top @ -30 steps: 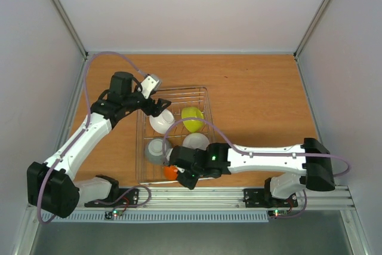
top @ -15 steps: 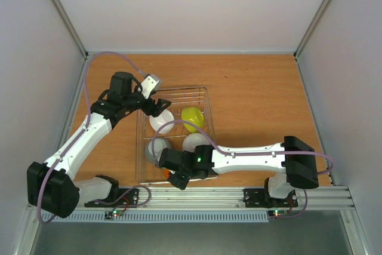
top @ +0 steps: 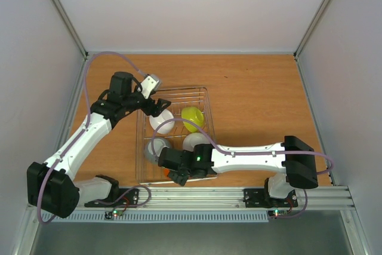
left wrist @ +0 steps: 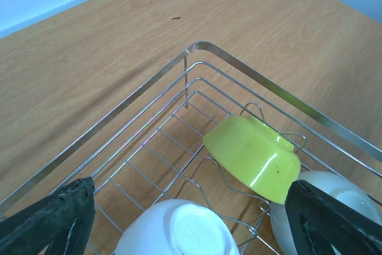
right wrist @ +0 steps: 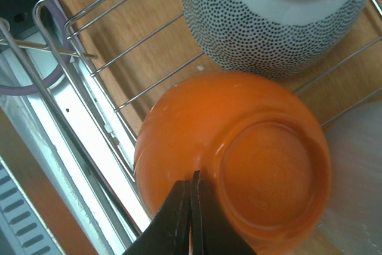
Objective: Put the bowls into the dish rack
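From above you get the whole dish rack (top: 202,97) on the table (top: 256,100), with both arms reaching into it. The yellow-green bowl (top: 192,117) is at the far right, one white bowl (top: 161,121) at the far left, the second white bowl (top: 193,141) mid-right and the grey bowl (top: 153,149) mid-left. What that view hides from you is the near middle and right of the rack, where the right arm's wrist covers almost everything. Your right wrist camera fills that gap: the orange bowl (right wrist: 239,159) lies there bottom up inside the rack, just beside the near rim wire. The grey bowl sits next to it, also bottom up, and close up its grey turns out to be fine dark speckle. The right gripper (right wrist: 192,186) is clenched, fingers pressed together with nothing between them. Its tips lie over the orange bowl's outer wall; whether they touch it you cannot tell. The left wrist camera gives you what the overhead flattens: the yellow-green bowl leans tilted against a raised wire divider, and the far-left white bowl sits foot up. The left gripper (top: 159,108) hangs above that white bowl with its jaws spread wide, grasping nothing. The second white bowl peeks out behind one of its fingers.
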### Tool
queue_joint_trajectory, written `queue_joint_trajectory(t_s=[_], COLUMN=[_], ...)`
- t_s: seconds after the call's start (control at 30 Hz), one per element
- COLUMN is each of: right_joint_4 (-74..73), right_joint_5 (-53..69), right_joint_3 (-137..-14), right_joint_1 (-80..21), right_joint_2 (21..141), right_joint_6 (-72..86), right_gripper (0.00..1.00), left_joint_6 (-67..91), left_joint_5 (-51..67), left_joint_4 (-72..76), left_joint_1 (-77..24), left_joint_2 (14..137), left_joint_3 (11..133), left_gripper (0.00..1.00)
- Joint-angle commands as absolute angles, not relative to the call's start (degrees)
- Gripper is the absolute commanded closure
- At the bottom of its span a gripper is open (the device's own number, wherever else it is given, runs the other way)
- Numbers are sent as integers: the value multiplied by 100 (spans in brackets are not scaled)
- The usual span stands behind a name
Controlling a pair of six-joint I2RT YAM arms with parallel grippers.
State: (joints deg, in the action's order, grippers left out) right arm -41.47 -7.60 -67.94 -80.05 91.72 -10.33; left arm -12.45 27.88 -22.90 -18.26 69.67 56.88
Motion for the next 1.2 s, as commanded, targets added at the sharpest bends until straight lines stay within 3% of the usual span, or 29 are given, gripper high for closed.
queue_joint_trajectory(t_s=[0.0,0.67,0.77,0.87,1.17], right_joint_4=[-4340,-3982,-3829,-3806,-3560], right_joint_5=[-1062,-625,-762,-1007,-1877], right_joint_3=[-6877,-6291,-6185,-6138,-5458], right_joint_1=[-7887,-7796,-7796,-7800,-7796], right_joint_2=[9255,8838,8557,8352,6861], right_joint_6=[-927,-731,-804,-817,-605], right_gripper=[99,99,95,84,34], left_joint_6=[-1312,-1324,-1318,-1318,-1336], left_joint_5=[2839,2831,2826,2821,2831], left_joint_4=[-2157,-2141,-2148,-2153,-2175], left_joint_1=[-1785,-1785,-1785,-1791,-1777], left_joint_2=[6846,6857,6860,6864,6838], left_joint_3=[5783,5766,5770,5766,5766], left_gripper=[13,13,13,13,13])
